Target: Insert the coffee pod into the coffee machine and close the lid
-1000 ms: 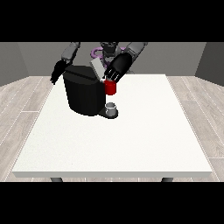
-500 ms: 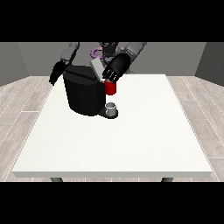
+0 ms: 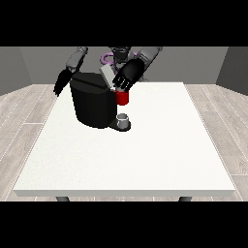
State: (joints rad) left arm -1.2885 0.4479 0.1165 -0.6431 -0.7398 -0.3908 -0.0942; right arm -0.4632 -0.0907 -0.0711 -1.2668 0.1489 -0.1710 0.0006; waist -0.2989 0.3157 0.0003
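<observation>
Two black hands show at the far side of the white table (image 3: pixel 145 160), and we see them flanking the black coffee machine (image 3: pixel 93 104). The hand at the view's right (image 3: pixel 128 76) hovers above the machine's front, right over a red thing at the machine (image 3: pixel 122 98); its fingers point downward with a curl toward the raised grey lid (image 3: pixel 106 77), but we cannot tell whether they grasp anything. The hand at the view's left (image 3: pixel 61 83) hangs beside the machine's far corner, apart from it, its fingers stretched downward and released, holding nothing. On the machine's base, just below the red thing, we see a small grey thing (image 3: pixel 123 119) standing upright; we cannot tell whether it is the coffee pod. The machine sits toward the table's far left part, well back from the near edge.
</observation>
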